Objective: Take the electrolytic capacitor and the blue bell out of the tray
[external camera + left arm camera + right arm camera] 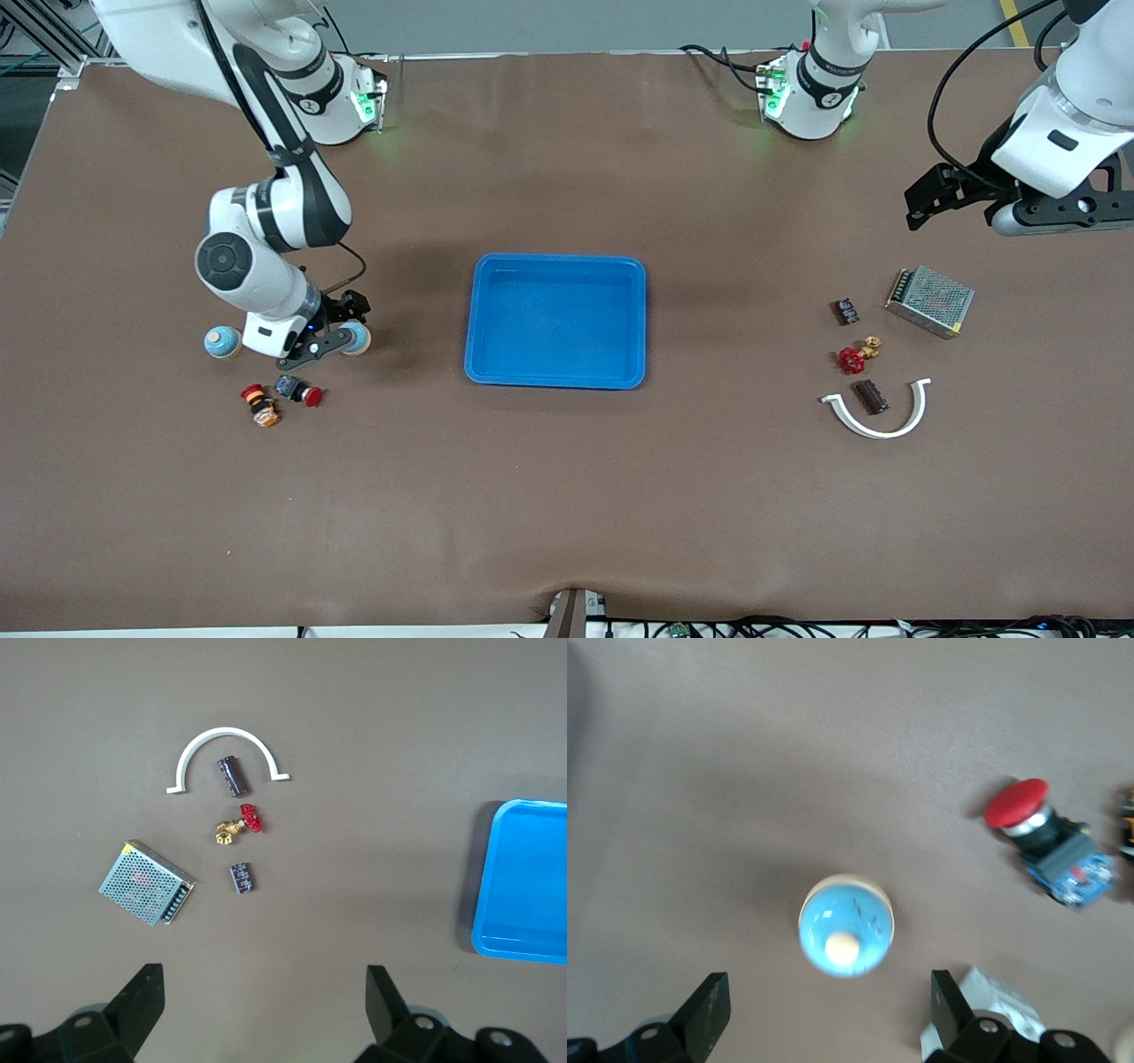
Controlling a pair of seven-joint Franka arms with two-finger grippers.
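Note:
A blue bell with a cream knob (357,338) stands on the table toward the right arm's end. My right gripper (352,310) hangs low over it, open and empty. In the right wrist view the bell (846,926) sits just ahead of the open gripper (828,988). A second blue bell (222,342) stands beside the right arm. A dark cylindrical capacitor (870,396) lies inside a white arc toward the left arm's end, and it also shows in the left wrist view (231,776). My left gripper (926,199) is open, empty and high above the table (264,983).
A blue tray (556,260) sits mid-table, with its edge in the left wrist view (483,886). Near the capacitor are a white arc (886,430), a red-handled brass valve (858,356), a small dark component (847,311) and a metal mesh box (929,301). Two push buttons (299,391) (260,404) lie near the bells.

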